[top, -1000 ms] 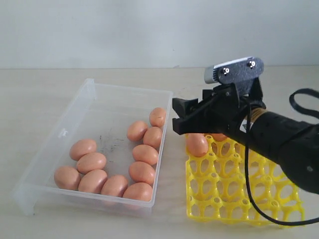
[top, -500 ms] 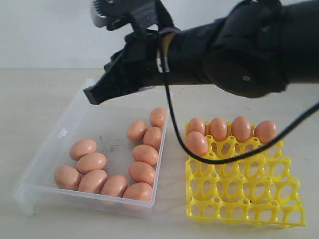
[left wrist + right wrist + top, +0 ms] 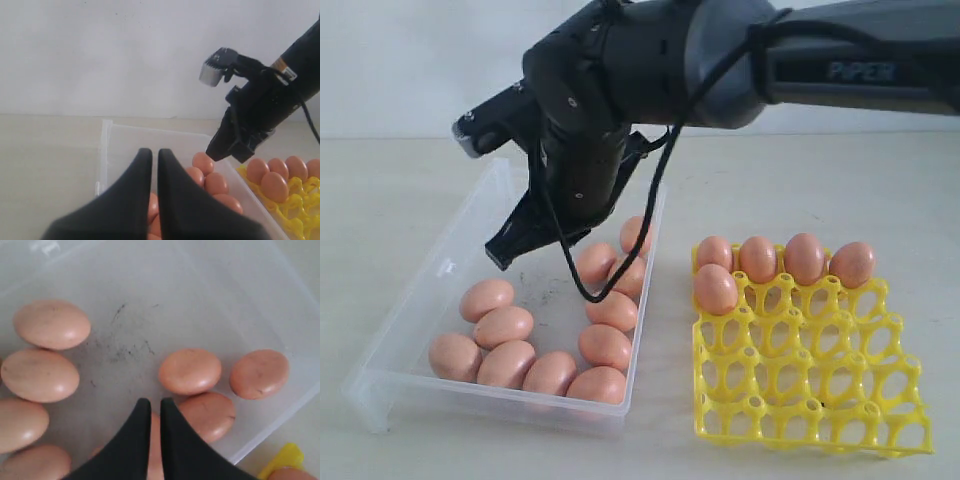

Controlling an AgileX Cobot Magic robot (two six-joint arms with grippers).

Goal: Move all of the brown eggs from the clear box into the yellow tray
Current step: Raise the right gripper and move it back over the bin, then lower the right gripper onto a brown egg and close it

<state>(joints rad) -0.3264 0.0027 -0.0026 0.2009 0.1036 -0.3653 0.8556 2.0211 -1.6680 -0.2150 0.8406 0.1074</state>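
My right gripper (image 3: 506, 254) hangs over the clear box (image 3: 415, 300) with its jaws pinched together on nothing, its tips above the bare, speckled floor. Eleven brown eggs (image 3: 605, 346) lie in the box along its near and right sides. Five more sit in the yellow tray (image 3: 800, 405) just right of it: four in the far row, one in the next row's left cell. My left gripper (image 3: 151, 152) is narrow too, empty, its fingers nearly touching
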